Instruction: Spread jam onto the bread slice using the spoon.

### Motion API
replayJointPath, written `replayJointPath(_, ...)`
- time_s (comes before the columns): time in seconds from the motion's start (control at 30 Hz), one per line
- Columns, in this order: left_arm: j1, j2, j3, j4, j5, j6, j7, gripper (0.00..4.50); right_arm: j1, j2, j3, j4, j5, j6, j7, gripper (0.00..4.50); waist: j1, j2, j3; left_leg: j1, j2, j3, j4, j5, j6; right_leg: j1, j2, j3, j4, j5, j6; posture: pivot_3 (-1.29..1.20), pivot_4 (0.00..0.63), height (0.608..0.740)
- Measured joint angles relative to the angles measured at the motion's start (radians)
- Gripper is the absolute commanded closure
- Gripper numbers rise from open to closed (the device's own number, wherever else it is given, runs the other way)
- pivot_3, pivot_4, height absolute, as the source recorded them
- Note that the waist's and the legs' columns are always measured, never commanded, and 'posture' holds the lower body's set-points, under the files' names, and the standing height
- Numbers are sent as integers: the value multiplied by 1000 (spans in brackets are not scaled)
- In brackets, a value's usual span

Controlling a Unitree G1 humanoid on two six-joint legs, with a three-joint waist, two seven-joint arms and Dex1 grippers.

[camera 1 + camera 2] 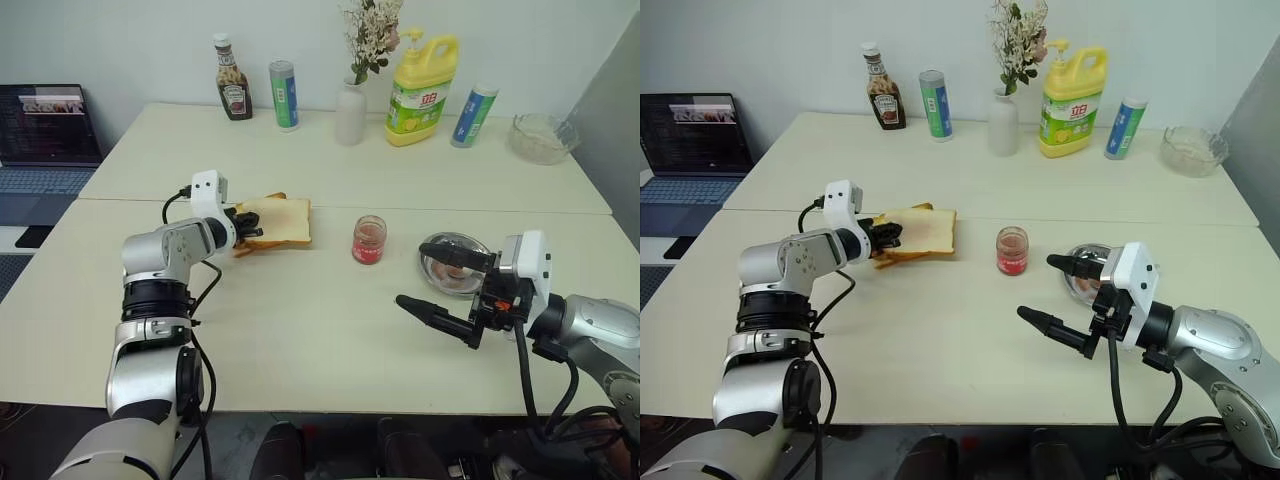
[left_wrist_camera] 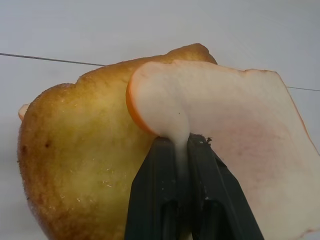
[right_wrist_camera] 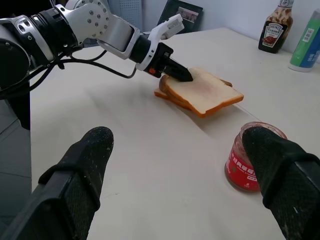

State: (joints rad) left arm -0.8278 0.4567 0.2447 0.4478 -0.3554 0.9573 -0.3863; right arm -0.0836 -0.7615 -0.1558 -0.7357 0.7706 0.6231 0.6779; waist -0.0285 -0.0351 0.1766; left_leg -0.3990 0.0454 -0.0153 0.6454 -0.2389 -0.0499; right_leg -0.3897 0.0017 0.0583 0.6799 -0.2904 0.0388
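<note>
The bread slice (image 1: 282,217) lies on top of a thicker golden bread chunk (image 2: 75,160) at the middle left of the table. My left gripper (image 2: 181,142) is shut on the slice's near-left edge, its pale crumb squeezed between the two black fingers. The jar of red jam (image 1: 369,240) stands lidless a little to the right of the bread. My right gripper (image 1: 412,275) hovers open over the front right of the table, near the jar, with nothing between its fingers. The spoon is hidden from view.
A round steel dish (image 1: 455,265) sits just behind my right gripper. Along the far edge stand a ketchup bottle (image 1: 233,92), two cans (image 1: 284,95), a white vase (image 1: 352,112), a yellow detergent bottle (image 1: 421,90) and a glass bowl (image 1: 542,138). A laptop (image 1: 45,130) is at far left.
</note>
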Motion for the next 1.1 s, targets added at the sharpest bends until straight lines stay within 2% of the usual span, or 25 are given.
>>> replayJointPath(0.17,80,59,63,-140,-117,158,-78,4473,13,-8,-12,3,0,0,15,0,-4,0,0,0,1,-1,0,0,0,0,0,0,0,0,-1,0,150,740)
replayJointPath(0.4,287,147,105,-465,-385,396,-272,4473,75,-57,-69,5,44,23,55,0,-2,0,0,0,0,-2,0,0,-1,0,-1,-2,0,-1,-1,0,150,740)
replayJointPath(0.53,331,139,114,-602,-515,480,-314,4473,147,-115,-109,5,58,41,113,0,5,0,1,-1,0,-5,0,0,-1,2,-2,-6,0,-1,0,0,150,740)
replayJointPath(0.7,337,77,109,-709,-651,541,-314,4473,199,-149,-156,3,74,45,154,0,2,0,1,-1,0,-6,0,0,0,2,-1,-7,0,-1,-1,0,150,740)
replayJointPath(0.77,371,66,90,-722,-648,523,-292,4473,233,-170,-182,4,72,47,170,0,1,0,0,0,0,-6,0,0,0,2,-1,-6,0,-2,-1,0,150,740)
replayJointPath(0.87,469,58,-3,-736,-579,439,-253,4473,266,-179,-198,5,62,46,183,0,-3,1,0,0,0,-6,0,0,0,2,-1,-6,0,-2,-2,0,150,740)
replayJointPath(1.03,594,51,-180,-756,-403,203,-236,4473,270,-178,-198,0,39,41,185,0,2,1,0,0,0,-6,0,0,-1,2,-1,-6,0,-2,-2,0,150,740)
replayJointPath(1.1,623,49,-212,-751,-359,138,-235,4473,270,-174,-197,-8,39,41,180,0,3,0,0,0,0,-6,0,0,0,2,-1,-6,0,-2,-3,0,150,740)
